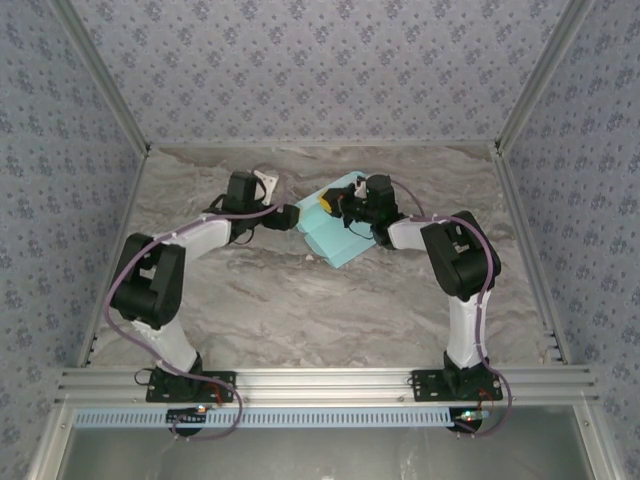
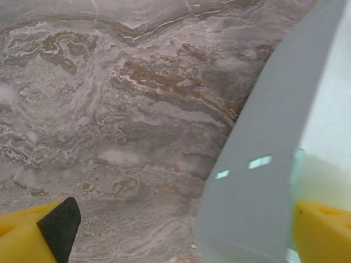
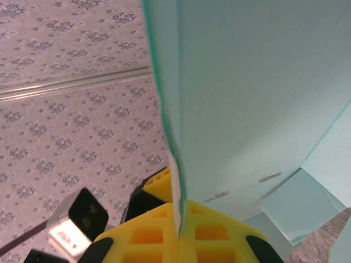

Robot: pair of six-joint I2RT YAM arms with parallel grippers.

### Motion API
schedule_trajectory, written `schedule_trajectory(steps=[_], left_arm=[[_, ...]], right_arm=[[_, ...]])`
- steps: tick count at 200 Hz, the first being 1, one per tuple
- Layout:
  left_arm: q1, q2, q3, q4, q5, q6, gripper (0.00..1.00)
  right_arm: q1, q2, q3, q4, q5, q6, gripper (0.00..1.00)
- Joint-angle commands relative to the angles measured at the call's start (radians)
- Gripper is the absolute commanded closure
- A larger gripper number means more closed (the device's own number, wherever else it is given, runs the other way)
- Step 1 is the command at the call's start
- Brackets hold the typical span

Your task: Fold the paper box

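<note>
1. The right end effector (image 3: pixel 179 226) is clamped tight on the paper box (image 3: pixel 258 98). One thin panel edge is pinched between its yellow fingers (image 3: pixel 159 218) with no gap left, and that panel is held up on edge.
2. The left end effector (image 2: pixel 184 227) is spread wide with nothing gripped. A shaded panel of the box is stood between its fingers, close up to the right-hand one. Whether it's actually touched there can't be told.
3. Location: in the top view the box is found about mid-width on the worktop (image 1: pixel 300 310), a bit toward the far side, right between the two end effectors.
4. Progress is judged as partway, tbh. Panels have been lifted and creased. A couple of smaller flaps (image 3: pixel 299 211) can be made out low in the right wrist view, hanging loose and untucked. No closed box shape is to be seen, so squaring the walls and tucking the tabs is reckoned to be left.
5. Orientation: the box is set cornerwise to the worktop's edges. The long axis is hard to pin down while it's half-folded and partly covered by the right end effector. Best guess, it's run far-to-near with a slight slant.
</note>
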Motion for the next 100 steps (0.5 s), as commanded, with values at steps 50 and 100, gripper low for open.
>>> schedule_trajectory(steps=[50, 100], left_arm=[[-0.045, 0.037, 0.041, -0.036, 0.097, -0.035, 0.02], [-0.058, -0.008, -0.081, 0.090, 0.115, -0.085, 0.02]], right_arm=[[0.013, 0.016, 0.004, -0.019, 0.002, -0.008, 1.00], [0.007, 0.039, -0.004, 0.034, 0.006, -0.001, 1.00]])
